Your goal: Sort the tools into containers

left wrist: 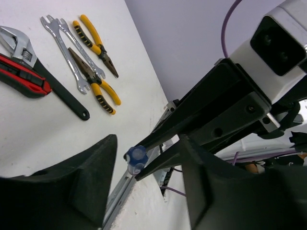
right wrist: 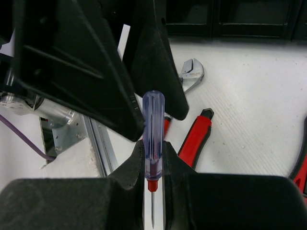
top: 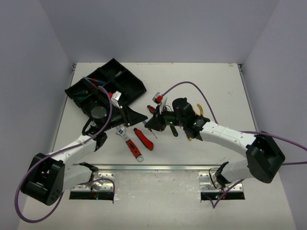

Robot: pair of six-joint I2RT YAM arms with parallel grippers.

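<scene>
Screwdriver (right wrist: 153, 129) update: it's the little one with the see-through blue handle and a red collar, and it's up in the air over the middle of the desk (top: 201, 81), just right of the tray (top: 132, 76). The right pincer (right wrist: 153, 153) is pinching it low on the handle, right by the collar, with both fingers pressed tight against it. The metal tip points back toward that wrist and the rounded butt sticks out the other way. The left pincer (left wrist: 148, 143) is right there facing it, with its fingers spread on either side of the butt end. From the left wrist view there's a gap on both sides, so it isn't gripping anything. The tray sits at the far left of the desk, turned at an angle. There are a few small bits in its compartments, but they're too small to make out. In front of the tray, a red-handled wrench (top: 129, 142) and a red knife (top: 144, 139) lie flat on the desk near each other. Over on the right side, two yellow-handled pliers (left wrist: 96, 43) and a pair of silver spanners (left wrist: 64, 45) are lying bunched together, also flat on the desk.
</scene>
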